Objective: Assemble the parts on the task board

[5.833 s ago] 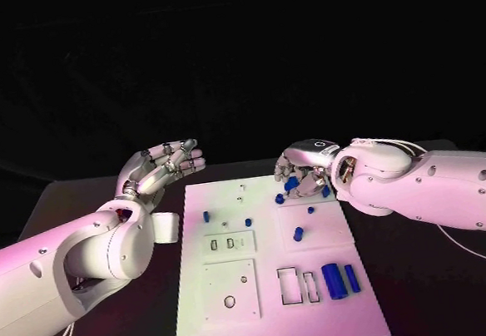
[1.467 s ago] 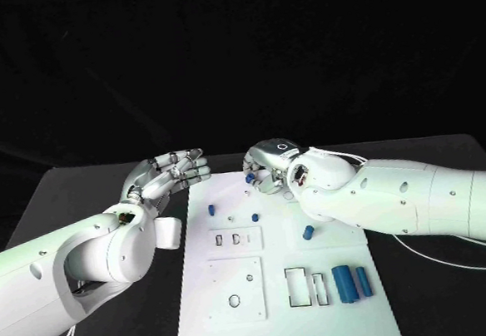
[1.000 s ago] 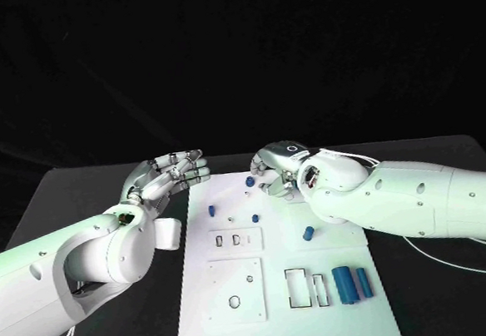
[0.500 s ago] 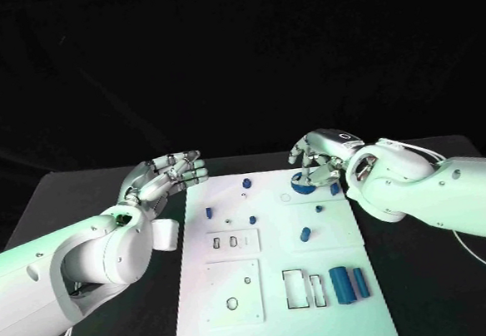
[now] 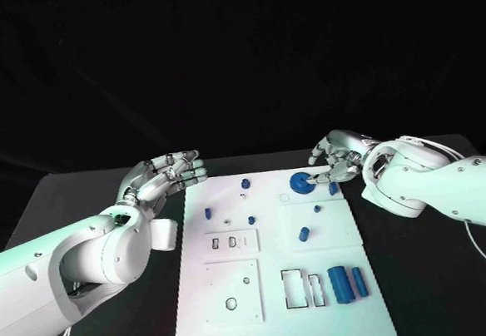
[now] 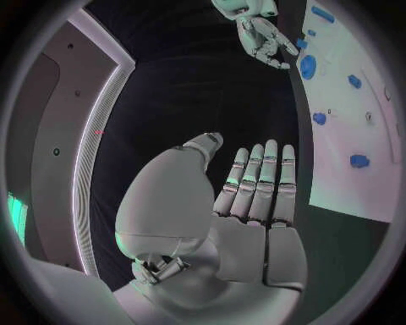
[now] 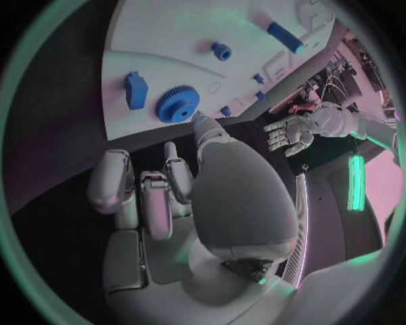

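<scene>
Resting flat on your matte black table (image 5: 90, 196), the white task board (image 5: 241, 290) carries a toothed blue gear (image 5: 302, 181) touched by your right hand (image 5: 337, 158), fingers apart; left hand (image 5: 166, 175) hovers spread, empty

The scene is lit from above. The task board (image 5: 276, 323) is rendered as the brightest surface, almost washed out, while the black table (image 5: 77, 198) and the background behind it are left very dark. Soft highlights are seen on the upper side of the left arm (image 5: 39, 270) and the right arm (image 5: 464, 189), and their undersides are shaded. Small glints are caught on the left hand (image 5: 166, 174). Short, soft shadows are cast beside the parts (image 5: 343, 283). In both wrist views straight edges are bent strongly toward the rim, and the circle is enclosed by a dark frame.
</scene>
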